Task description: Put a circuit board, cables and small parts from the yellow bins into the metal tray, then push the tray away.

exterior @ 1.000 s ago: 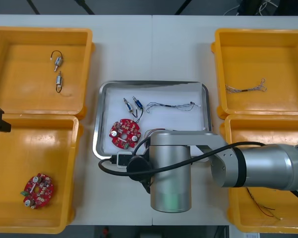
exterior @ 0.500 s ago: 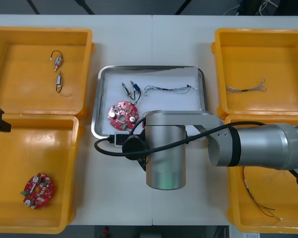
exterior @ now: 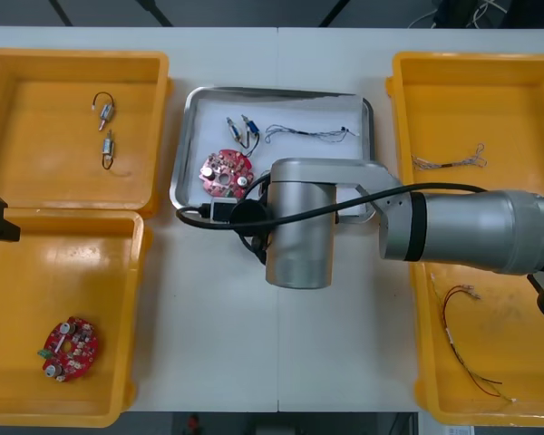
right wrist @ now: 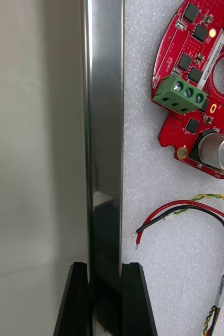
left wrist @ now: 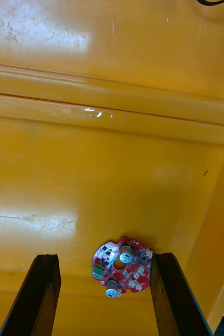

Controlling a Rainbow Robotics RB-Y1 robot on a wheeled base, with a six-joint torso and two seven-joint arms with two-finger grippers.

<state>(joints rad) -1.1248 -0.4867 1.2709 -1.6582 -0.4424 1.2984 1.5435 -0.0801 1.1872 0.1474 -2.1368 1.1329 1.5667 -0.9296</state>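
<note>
Light tabletop (exterior: 218, 344): right gripper (right wrist: 105, 266), closed on the near rim of the metal tray (exterior: 274, 92), should push straight toward the far edge; left gripper (left wrist: 105, 256) hangs open, idle.

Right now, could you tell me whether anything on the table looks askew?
Only the metal tray: it sits slightly skewed to the yellow bins, its near rim clamped by the right end effector. Nothing is spilled.
</note>
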